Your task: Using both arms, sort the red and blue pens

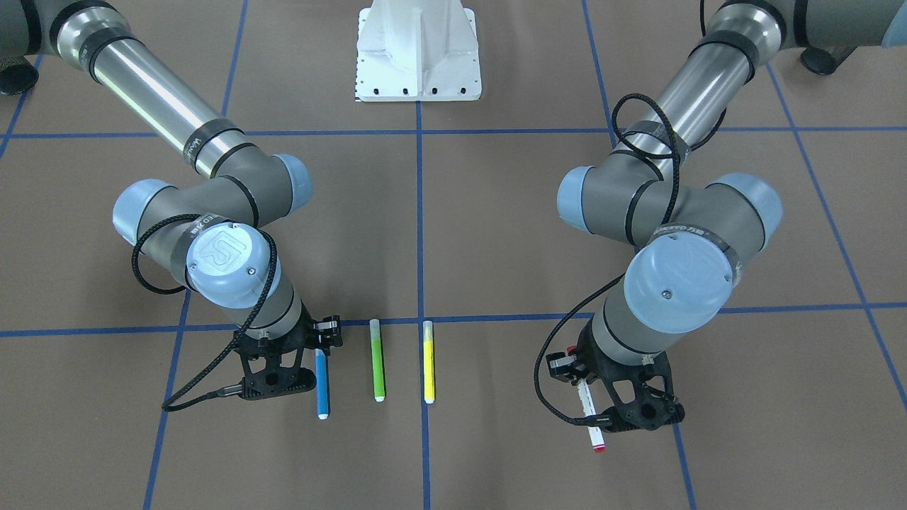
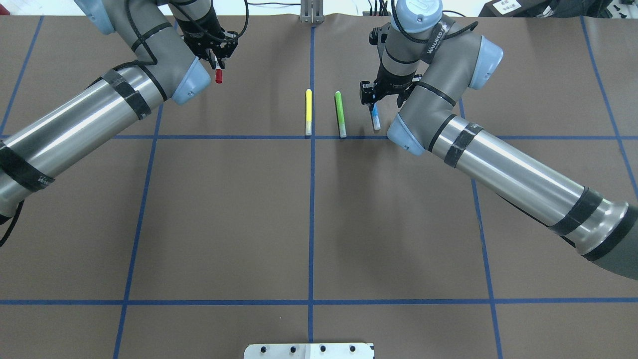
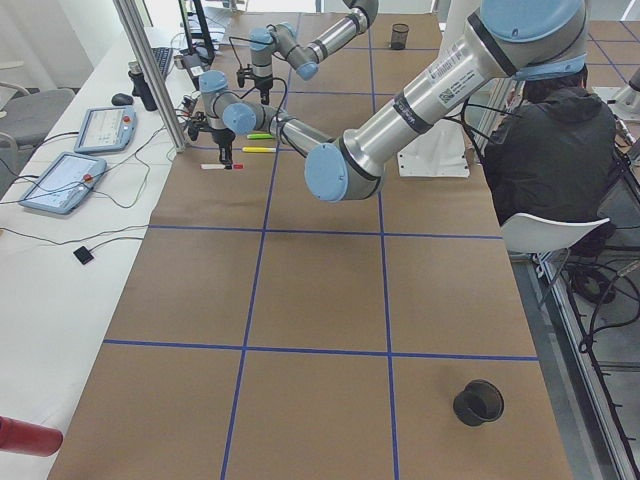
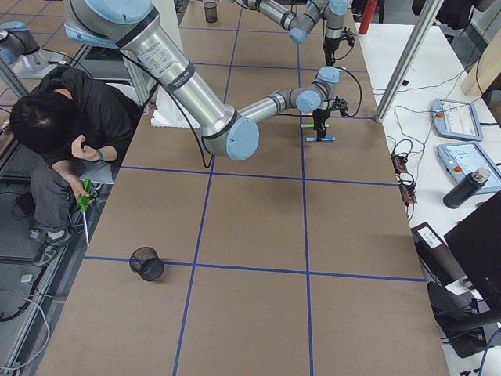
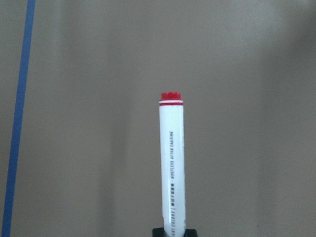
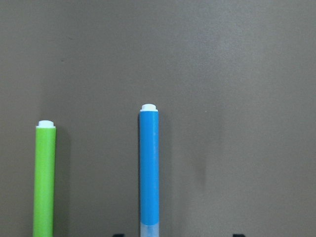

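The red-capped white marker (image 1: 595,432) lies lengthwise under my left gripper (image 1: 587,397), which is shut on its barrel. The left wrist view shows the marker (image 5: 171,163) running straight out from between the fingers, red end away. My right gripper (image 1: 319,347) stands open over the cap end of the blue highlighter (image 1: 322,386). In the right wrist view the blue highlighter (image 6: 149,168) lies between the spread fingers, untouched. From overhead, the left gripper (image 2: 215,62) with the marker (image 2: 218,76) is left of centre and the right gripper (image 2: 374,102) with the blue highlighter (image 2: 376,119) is right of centre.
A green highlighter (image 1: 378,361) and a yellow highlighter (image 1: 428,361) lie parallel between the two grippers. A black cup (image 3: 478,402) stands at the table's near end, another cup (image 3: 400,36) at the far end. A seated person (image 3: 555,130) is beside the white base (image 1: 418,49).
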Robot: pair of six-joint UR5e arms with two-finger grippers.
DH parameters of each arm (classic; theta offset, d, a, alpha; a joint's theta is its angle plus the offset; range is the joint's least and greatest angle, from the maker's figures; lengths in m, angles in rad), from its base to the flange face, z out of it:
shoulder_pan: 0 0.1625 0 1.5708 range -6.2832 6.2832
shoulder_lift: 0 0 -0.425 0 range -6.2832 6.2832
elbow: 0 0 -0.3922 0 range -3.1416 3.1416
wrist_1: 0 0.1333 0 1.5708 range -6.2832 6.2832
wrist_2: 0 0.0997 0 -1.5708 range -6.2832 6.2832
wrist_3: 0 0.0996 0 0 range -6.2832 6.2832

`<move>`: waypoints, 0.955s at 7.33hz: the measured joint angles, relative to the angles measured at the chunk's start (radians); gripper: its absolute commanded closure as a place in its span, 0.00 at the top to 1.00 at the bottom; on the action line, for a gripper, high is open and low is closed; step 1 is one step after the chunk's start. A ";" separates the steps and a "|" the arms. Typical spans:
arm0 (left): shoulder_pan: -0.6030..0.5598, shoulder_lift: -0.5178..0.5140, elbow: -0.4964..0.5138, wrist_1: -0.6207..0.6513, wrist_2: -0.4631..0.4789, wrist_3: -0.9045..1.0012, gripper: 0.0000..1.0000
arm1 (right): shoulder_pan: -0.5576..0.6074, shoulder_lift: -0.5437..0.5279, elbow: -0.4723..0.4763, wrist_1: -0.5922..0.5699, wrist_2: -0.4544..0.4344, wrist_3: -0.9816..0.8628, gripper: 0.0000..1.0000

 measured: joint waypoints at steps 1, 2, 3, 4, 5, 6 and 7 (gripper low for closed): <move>-0.002 0.000 0.000 -0.001 0.000 0.000 0.00 | -0.001 0.005 -0.016 0.001 0.003 -0.030 0.74; -0.002 0.000 0.000 -0.001 0.000 0.000 0.00 | -0.005 0.008 -0.028 0.001 0.006 -0.049 0.72; -0.003 -0.001 0.000 -0.001 0.000 0.000 0.00 | -0.011 0.010 -0.037 0.003 0.009 -0.060 0.69; -0.003 0.000 -0.001 -0.001 0.000 0.000 0.00 | -0.017 0.011 -0.042 0.004 0.012 -0.069 0.67; -0.003 0.000 -0.001 -0.001 0.000 0.000 0.00 | -0.023 0.012 -0.049 0.011 0.013 -0.073 0.62; -0.003 0.000 -0.001 -0.001 0.000 0.000 0.00 | -0.026 0.013 -0.059 0.023 0.014 -0.075 0.54; -0.003 0.001 -0.001 -0.001 0.000 0.000 0.00 | -0.029 0.013 -0.065 0.030 0.014 -0.076 0.53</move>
